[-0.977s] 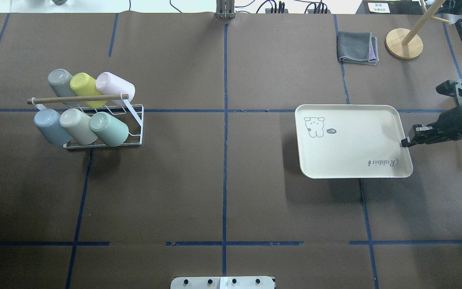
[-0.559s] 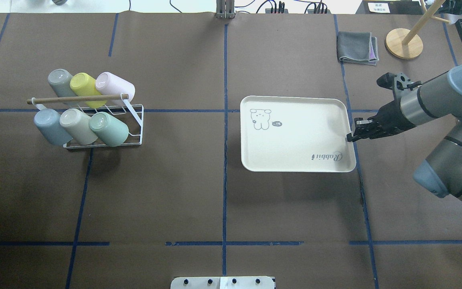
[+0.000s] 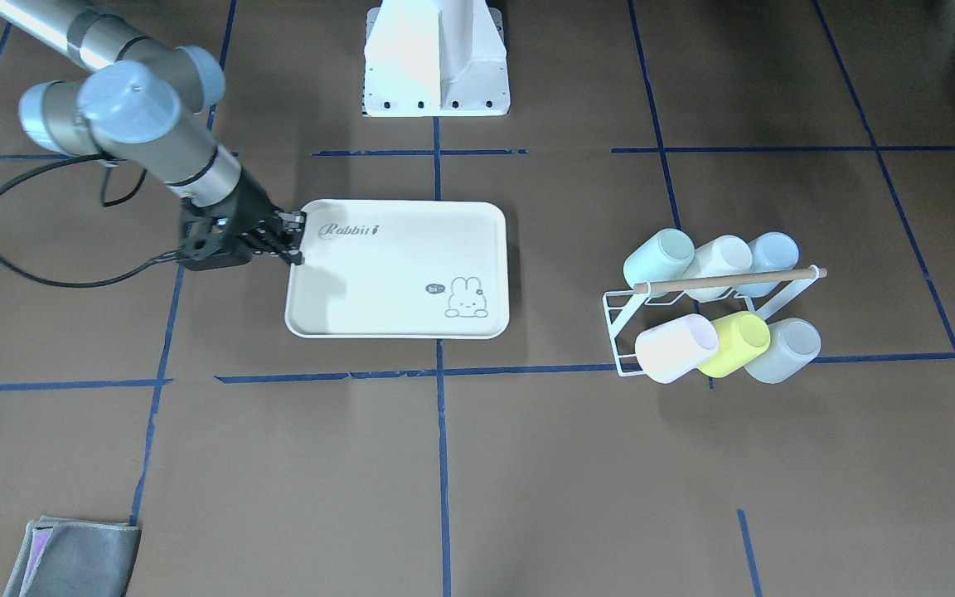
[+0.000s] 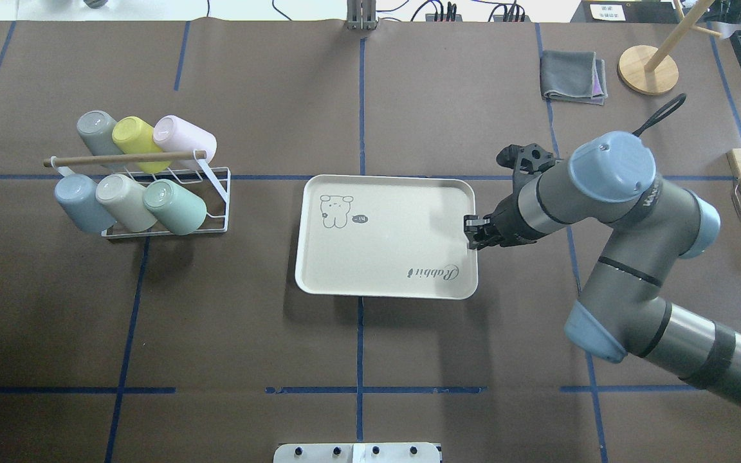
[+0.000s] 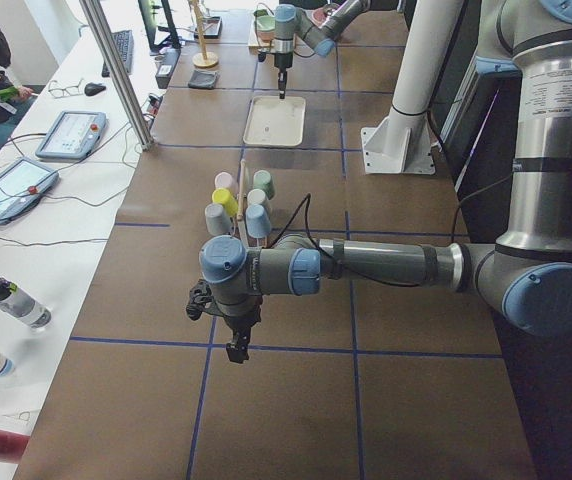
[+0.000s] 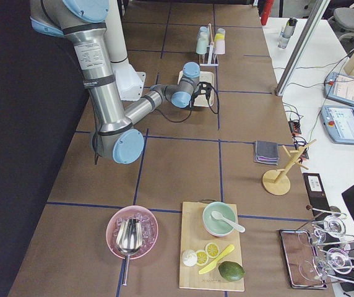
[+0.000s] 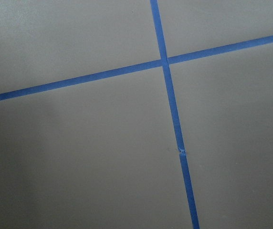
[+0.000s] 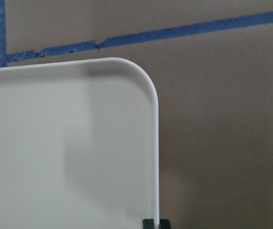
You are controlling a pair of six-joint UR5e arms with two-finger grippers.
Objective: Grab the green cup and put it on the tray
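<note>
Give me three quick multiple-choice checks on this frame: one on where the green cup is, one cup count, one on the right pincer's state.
1. Where is the green cup?
A) on the tray
B) in the wire rack
C) held in a pincer

2. How many cups does the rack hold?
A) four
B) five
C) six

3. The right pincer is:
A) shut on the tray's rim
B) open above the rack
C) shut on the green cup

Key:
1 B, it lies at the tray-side end of the rack row nearer the robot.
2 C, there are two rows of three.
3 A, it pinches the tray's short edge in the front-facing and right wrist views.
</note>
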